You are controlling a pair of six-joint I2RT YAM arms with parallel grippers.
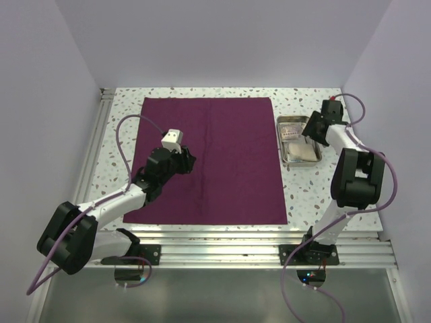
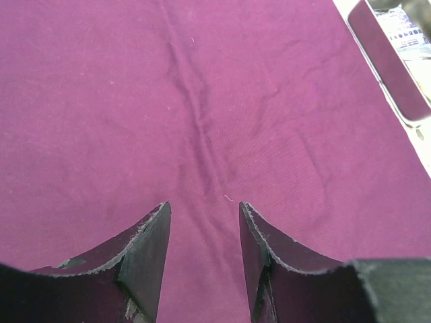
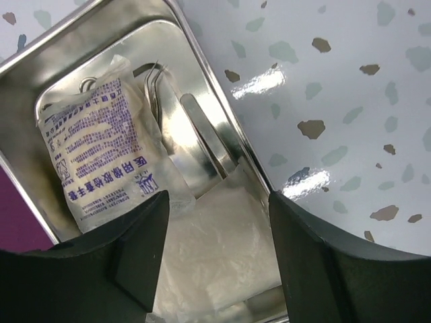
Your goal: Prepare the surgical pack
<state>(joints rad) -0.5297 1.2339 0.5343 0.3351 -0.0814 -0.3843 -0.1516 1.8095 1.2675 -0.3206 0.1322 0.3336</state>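
Note:
The surgical pack is a plum-maroon drape (image 1: pixel 222 168) spread flat as a large square sheet over the middle of the table. My left gripper (image 1: pixel 188 160) hovers low over its left half, open, with only creased fabric (image 2: pixel 195 114) showing between the fingers (image 2: pixel 151 235). At the drape's right edge my right gripper (image 1: pixel 310 129) hangs open above the steel tray (image 1: pixel 301 163). In the right wrist view, a white soft packet (image 3: pixel 222 249) lies under the gap of the right gripper (image 3: pixel 219 195). Neither gripper holds anything.
The tray (image 3: pixel 101 27) also holds a printed sealed packet (image 3: pixel 101 155) and steel tweezers (image 3: pixel 195 134). Its long wall (image 2: pixel 387 64) shows at the upper right of the left wrist view. Speckled tabletop (image 1: pixel 114 134) surrounds the drape; white walls enclose three sides.

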